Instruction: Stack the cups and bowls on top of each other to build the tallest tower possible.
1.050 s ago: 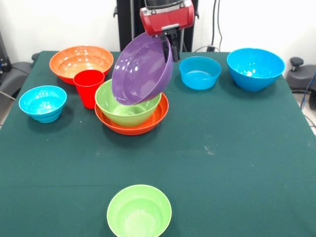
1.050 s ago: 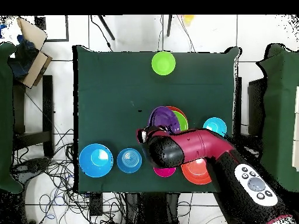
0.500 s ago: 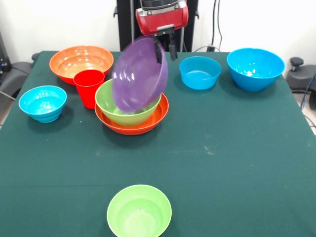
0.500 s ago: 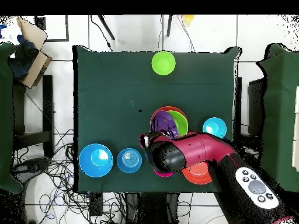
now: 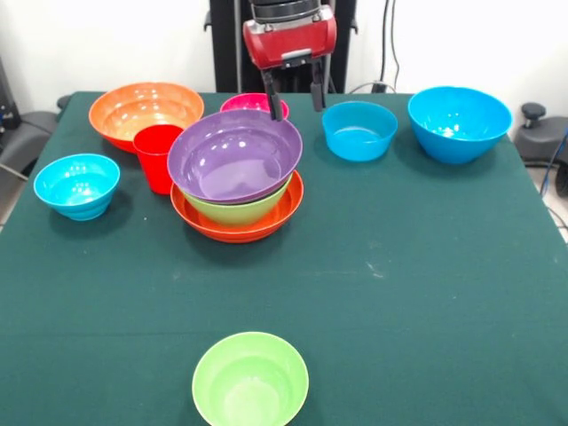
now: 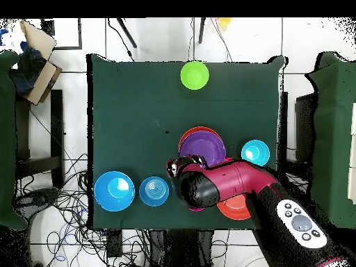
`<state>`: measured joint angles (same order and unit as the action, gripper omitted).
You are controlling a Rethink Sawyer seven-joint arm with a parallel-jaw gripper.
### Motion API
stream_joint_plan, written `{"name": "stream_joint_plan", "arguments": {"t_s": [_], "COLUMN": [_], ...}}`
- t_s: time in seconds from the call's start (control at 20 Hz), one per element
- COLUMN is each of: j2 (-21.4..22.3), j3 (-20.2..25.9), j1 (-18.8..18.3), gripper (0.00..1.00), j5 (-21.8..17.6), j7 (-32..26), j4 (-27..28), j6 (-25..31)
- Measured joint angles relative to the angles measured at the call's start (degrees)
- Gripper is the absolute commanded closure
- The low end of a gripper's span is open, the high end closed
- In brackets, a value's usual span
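Resting glossy round purple bowl nested in green bowl on wide orange bowl | pincer apart above, empty | table green cloth

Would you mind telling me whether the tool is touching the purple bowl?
Cannot tell. In the front view the open tool has one fingertip right at the rim of the purple bowl; no clear gap or contact shows.

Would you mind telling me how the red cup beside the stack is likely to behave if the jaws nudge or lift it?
The red cup looks taller than wide, so a sideways nudge high up may tip it. Its glossy plastic wall suggests it is light, stiff and possibly slippery in a grip. It stands close beside the tower, which may block a fall that way.
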<state>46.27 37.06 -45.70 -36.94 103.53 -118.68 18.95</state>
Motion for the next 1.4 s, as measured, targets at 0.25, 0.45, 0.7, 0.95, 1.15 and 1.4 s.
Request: {"name": "stream_joint_plan", "arguments": {"t_s": [0.25,0.45,0.7,0.95,1.15,1.4], "j2": [-0.15,-0.67,-2.41,-4.17,-5.57,-7.77], "j3": [-2.96,-5.42,-9.41,-12.11,-13.96,-17.13], "j1": [3.08,6.13,11.92,16.38,18.5,20.27], "gripper": [0.0,0.0,0.0,0.0,0.0,0.0], "j5": [-0.82,-0.84,-0.82,-0.65,0.08,0.83], "j7": [0.0,0.0,0.05,0.05,0.05,0.09], "j4": [0.02,0.11,1.45,3.19,4.3,5.51], "j6": [-3.4,-5.45,-7.52,-8.4,-9.54,-13.13]}}
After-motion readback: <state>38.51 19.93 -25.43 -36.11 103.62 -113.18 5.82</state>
